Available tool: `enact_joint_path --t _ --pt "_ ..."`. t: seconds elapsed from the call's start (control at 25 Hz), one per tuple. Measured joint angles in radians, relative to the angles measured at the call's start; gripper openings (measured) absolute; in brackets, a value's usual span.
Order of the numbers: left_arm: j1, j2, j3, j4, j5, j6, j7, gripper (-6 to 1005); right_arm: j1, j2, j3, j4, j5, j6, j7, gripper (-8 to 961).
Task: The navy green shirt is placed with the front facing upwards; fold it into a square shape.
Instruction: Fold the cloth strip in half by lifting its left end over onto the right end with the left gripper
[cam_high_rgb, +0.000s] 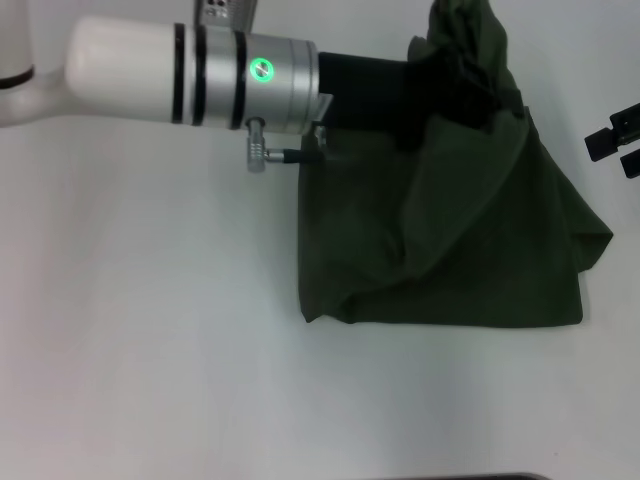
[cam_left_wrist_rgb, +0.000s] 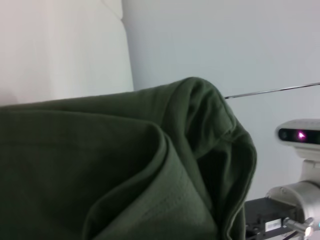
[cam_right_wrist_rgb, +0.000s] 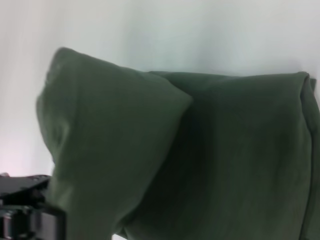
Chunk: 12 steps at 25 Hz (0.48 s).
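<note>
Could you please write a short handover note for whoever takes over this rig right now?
Left hand: over the far edge of the dark olive-green cotton shirt, holding a raised fold; fingers hidden by cloth.
Right hand: at the table's right edge, clear of the shirt.
Shirt: on the white table, partly folded, plain green side up, near edge roughly straight.
Left: lay the lifted fold down, square up the rumpled right side.

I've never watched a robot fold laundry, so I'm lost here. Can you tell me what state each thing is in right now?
navy green shirt: partly folded, plain side up, far part lifted off the table and bunched, near edge lying flat.
left gripper: reaching over the shirt, buried in the raised cloth; grip hidden.
right gripper: off to the side at the picture's edge, apart from the shirt.
table: white, bearing the shirt.
</note>
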Motion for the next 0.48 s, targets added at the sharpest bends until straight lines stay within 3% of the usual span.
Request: enact_joint_path --t 0.48 --pt "-0.015 0.000 0.014 0.103 -0.049 -0.069 0.054 73 0.000 0.003 -0.003 0.000 0.000 0.001 0.000 825"
